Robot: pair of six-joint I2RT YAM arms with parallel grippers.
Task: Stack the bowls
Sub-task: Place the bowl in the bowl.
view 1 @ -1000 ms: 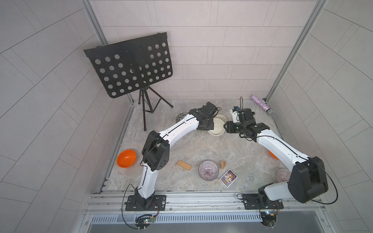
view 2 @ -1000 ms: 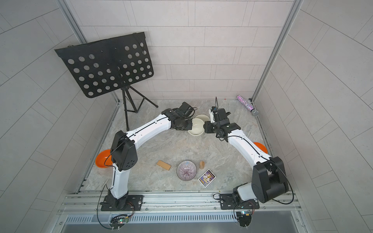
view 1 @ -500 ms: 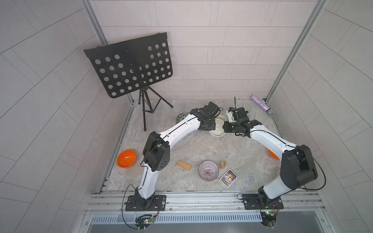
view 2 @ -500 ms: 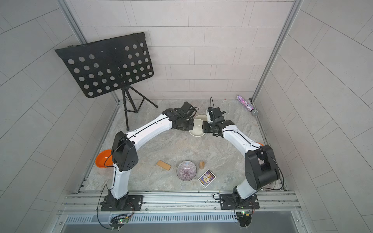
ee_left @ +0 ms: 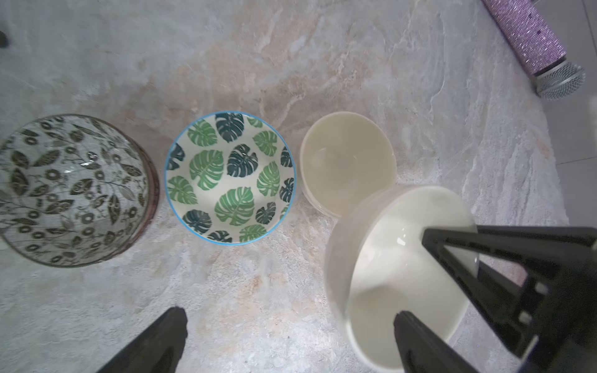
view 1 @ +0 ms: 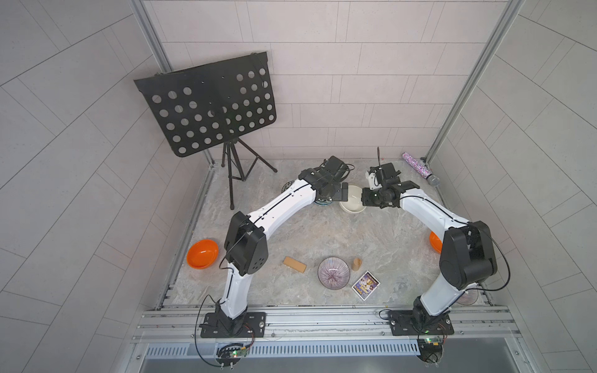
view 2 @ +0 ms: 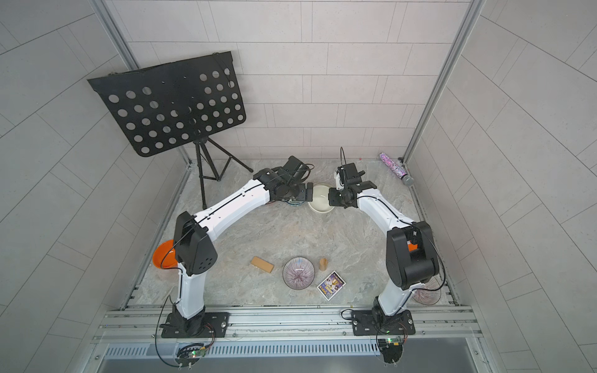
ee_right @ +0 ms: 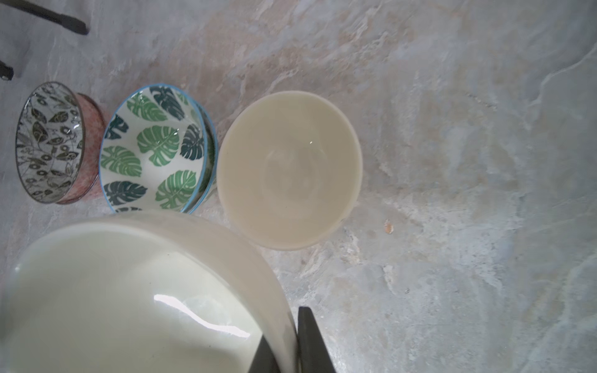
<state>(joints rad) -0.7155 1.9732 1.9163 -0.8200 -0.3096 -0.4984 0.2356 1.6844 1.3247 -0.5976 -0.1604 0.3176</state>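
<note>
Held cream bowl [ee_right: 129, 290]: lifted off the table at far centre, between my two claws.
Right claw [ee_right: 288, 350]: clamped tight on that bowl's rim, one finger inside and one outside.
Left claw [ee_left: 287, 342]: spread wide, gripping nothing. One finger [ee_left: 420, 348] shows in front of the held bowl; I cannot tell whether it touches.
Second cream bowl [ee_right: 289, 169]: upright on the table, just beside and below the held one.
Green leaf bowl [ee_left: 230, 177]: just left of the second cream bowl. A second rim shows beneath it in my right wrist view.
Black-white leaf bowl [ee_left: 71, 190]: next to the left, with a reddish outer wall.
Purple-striped bowl [view 1: 333, 272]: near centre.
Other purple-striped bowl [view 2: 426, 292]: near right, by my right arm's base.
Orange bowl [view 1: 202, 253]: near left.
Other orange bowl [view 1: 434, 242]: right side, half hidden behind my right arm.
Wooden blocks: flat block [view 1: 294, 265] and upright block [view 1: 356, 264] flank the near-centre striped bowl.
Card [view 1: 365, 285]: just near-right of that bowl.
Music stand [view 1: 210, 103]: far left.
Glitter microphone [view 1: 420, 168]: far right.
</note>
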